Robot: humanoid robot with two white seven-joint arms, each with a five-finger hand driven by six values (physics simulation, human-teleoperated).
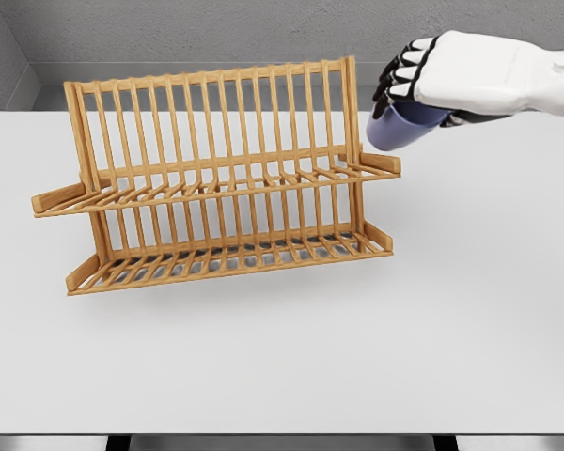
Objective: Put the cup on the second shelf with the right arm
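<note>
White robot right hand (432,75) grips a blue-violet round cup (401,126), tilted, just right of the two-tier slatted wooden rack's (216,178) upper shelf.

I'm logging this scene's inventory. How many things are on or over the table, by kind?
Rack: 1
Cup: 1, held in the right hand
Total: 2
</note>
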